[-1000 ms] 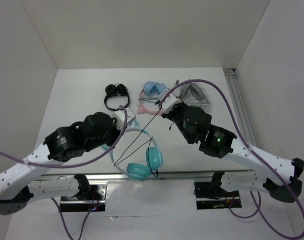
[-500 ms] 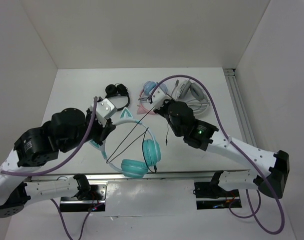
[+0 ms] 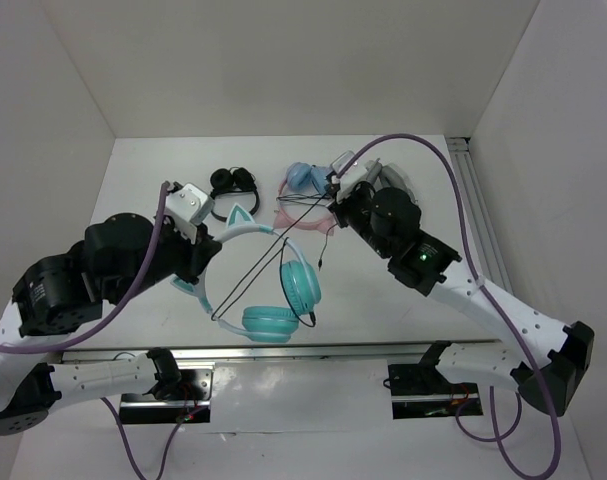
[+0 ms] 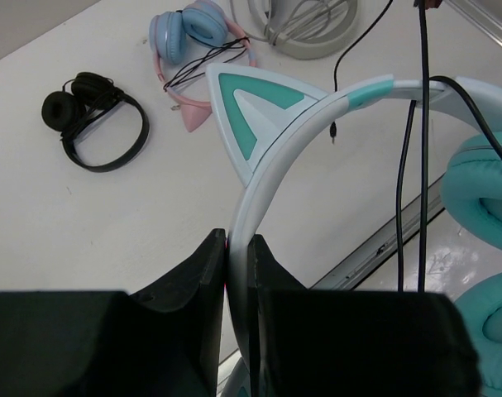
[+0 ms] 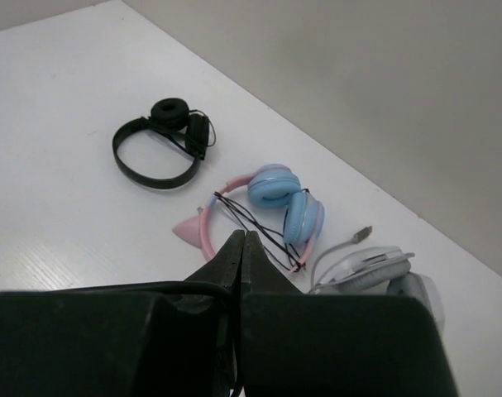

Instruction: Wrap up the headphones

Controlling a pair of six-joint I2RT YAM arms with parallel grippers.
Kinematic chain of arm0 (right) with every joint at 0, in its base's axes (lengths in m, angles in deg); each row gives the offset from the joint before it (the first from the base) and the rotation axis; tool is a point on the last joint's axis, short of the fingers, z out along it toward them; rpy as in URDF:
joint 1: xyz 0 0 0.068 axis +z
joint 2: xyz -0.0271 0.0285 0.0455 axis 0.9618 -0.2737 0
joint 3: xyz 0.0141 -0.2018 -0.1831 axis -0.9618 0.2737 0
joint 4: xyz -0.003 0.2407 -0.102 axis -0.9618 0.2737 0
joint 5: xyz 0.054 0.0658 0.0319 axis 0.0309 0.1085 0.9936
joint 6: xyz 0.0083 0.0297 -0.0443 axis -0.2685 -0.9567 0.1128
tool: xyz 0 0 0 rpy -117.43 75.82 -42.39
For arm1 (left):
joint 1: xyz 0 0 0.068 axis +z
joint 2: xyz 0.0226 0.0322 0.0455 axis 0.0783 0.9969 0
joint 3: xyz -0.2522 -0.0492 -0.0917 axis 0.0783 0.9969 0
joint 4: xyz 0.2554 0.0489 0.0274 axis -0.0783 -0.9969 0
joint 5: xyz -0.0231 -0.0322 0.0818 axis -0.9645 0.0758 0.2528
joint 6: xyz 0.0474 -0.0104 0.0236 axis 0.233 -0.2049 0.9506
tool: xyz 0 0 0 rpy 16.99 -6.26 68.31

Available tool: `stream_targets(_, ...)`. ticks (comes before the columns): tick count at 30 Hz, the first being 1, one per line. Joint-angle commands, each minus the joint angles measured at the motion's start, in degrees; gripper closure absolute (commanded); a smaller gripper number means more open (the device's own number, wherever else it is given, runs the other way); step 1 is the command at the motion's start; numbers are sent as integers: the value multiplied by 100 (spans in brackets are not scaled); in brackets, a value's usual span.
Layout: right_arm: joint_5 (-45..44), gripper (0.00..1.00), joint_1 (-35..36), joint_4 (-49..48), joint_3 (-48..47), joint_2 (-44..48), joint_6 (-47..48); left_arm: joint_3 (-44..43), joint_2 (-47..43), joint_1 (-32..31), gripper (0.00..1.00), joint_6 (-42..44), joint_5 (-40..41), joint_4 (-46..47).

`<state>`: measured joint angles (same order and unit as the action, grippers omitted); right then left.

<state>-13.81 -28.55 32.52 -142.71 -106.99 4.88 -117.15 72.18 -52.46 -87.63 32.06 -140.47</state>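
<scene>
The teal headphones (image 3: pixel 283 285) hang above the table's near edge, cups low, with a cat ear (image 3: pixel 240 213) on the pale headband (image 4: pixel 294 136). My left gripper (image 3: pixel 201 252) is shut on that headband, which runs straight between the jaws (image 4: pixel 236 241). The thin black cable (image 3: pixel 255 280) stretches in taut lines across the headband arc up to my right gripper (image 3: pixel 335 194). In the right wrist view this gripper (image 5: pixel 243 241) is shut, with the cable (image 5: pixel 151 288) running into its jaws. Its plug end (image 3: pixel 323 262) dangles free.
At the back of the table lie black headphones (image 3: pixel 231 190), a pink cat-ear pair with blue cups (image 3: pixel 303 182) and a grey-white pair (image 5: pixel 375 265), the last partly under my right arm. A metal rail (image 3: pixel 343 350) runs along the near edge.
My left gripper has carried the headphones leftward and turned them. My right gripper has moved slightly back with the cable and turned.
</scene>
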Motion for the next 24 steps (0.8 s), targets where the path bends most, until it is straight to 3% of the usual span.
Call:
stream_targets(1,243,100,-153,-376,98,-246,-399,-369,-97,-36,100,-436,-139,475)
stream_targets(7,947,100,-319,-1129,625,-178,-655,-431,-202,-36,100,-700,-192,932)
stream_targets(12,1832,91,-433,-1843,1283,-37,-945,-624,-88,-36,100,-1121,527,1055)
stream_targets(18,2949,89,-496,-2318,1522,-476,-1331,-624,-35,-36,100,-1323,967,1433)
stream_targets(24,3531,85,-496,-3265,1987,-608,-1806,-729,228,-36,100,-1544,1258,1496)
